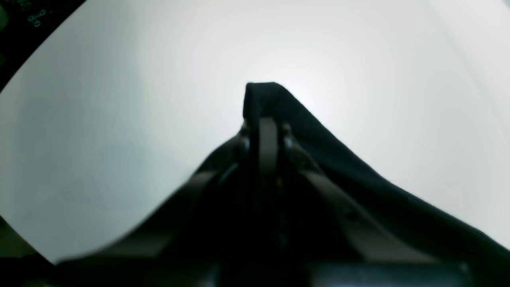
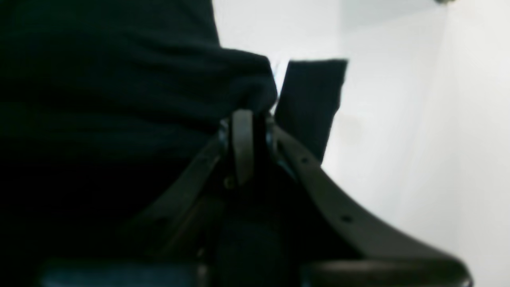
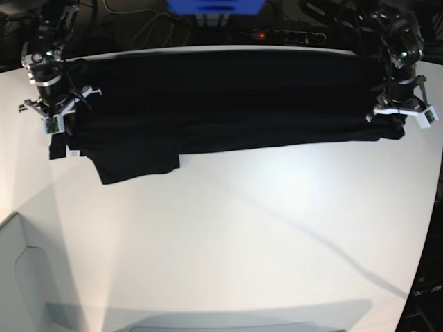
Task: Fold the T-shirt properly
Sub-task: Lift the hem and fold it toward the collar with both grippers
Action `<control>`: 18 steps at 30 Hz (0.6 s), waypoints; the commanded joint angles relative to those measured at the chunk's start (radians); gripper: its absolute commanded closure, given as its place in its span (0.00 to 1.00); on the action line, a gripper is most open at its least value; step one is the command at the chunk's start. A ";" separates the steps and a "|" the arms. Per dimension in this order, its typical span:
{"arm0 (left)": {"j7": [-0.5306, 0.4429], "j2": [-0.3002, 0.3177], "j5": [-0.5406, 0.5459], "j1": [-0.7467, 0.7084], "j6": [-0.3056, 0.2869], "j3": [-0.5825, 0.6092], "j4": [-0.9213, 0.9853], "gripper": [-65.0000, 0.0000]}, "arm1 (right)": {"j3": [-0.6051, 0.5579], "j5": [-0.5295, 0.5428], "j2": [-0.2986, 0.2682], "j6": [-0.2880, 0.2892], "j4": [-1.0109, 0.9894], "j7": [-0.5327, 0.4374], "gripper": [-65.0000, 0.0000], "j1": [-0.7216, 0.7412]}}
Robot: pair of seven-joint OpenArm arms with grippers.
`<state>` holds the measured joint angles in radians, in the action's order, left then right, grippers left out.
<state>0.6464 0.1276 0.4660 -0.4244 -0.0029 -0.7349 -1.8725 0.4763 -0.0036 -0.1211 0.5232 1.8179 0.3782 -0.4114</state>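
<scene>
The black T-shirt (image 3: 221,104) is stretched wide between both arms across the far part of the white table (image 3: 242,235), no print showing. One sleeve (image 3: 135,162) hangs down at the left. My left gripper (image 3: 396,128), on the base view's right, is shut on the shirt's right edge; in the left wrist view the fingers (image 1: 267,131) pinch a peak of black fabric (image 1: 263,99). My right gripper (image 3: 59,135), on the base view's left, is shut on the left edge; in the right wrist view the fingers (image 2: 243,135) clamp bunched cloth (image 2: 119,99).
A blue box (image 3: 214,5) and a power strip (image 3: 277,34) with cables lie behind the table's far edge. A grey panel (image 3: 21,277) sits at the lower left. The table's right edge (image 3: 426,228) curves down.
</scene>
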 commanded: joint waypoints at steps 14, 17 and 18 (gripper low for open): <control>-0.033 0.014 0.004 -0.040 0.004 -0.004 0.090 1.00 | -0.009 0.003 -0.012 -0.004 0.013 -0.023 1.00 -0.076; -0.033 0.014 0.004 -0.035 0.004 -0.004 0.090 1.00 | -0.009 0.003 -0.012 -0.004 0.010 -0.023 1.00 -0.070; -0.033 0.014 0.004 -0.035 0.004 -0.004 0.090 1.00 | -0.011 0.003 -0.012 -0.004 0.010 -0.023 1.00 -0.068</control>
<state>0.6392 0.1280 0.4728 -0.4591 -0.0029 -0.7322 -1.7676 0.4618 -0.0040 -0.1215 0.5228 1.8145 0.3763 -0.4797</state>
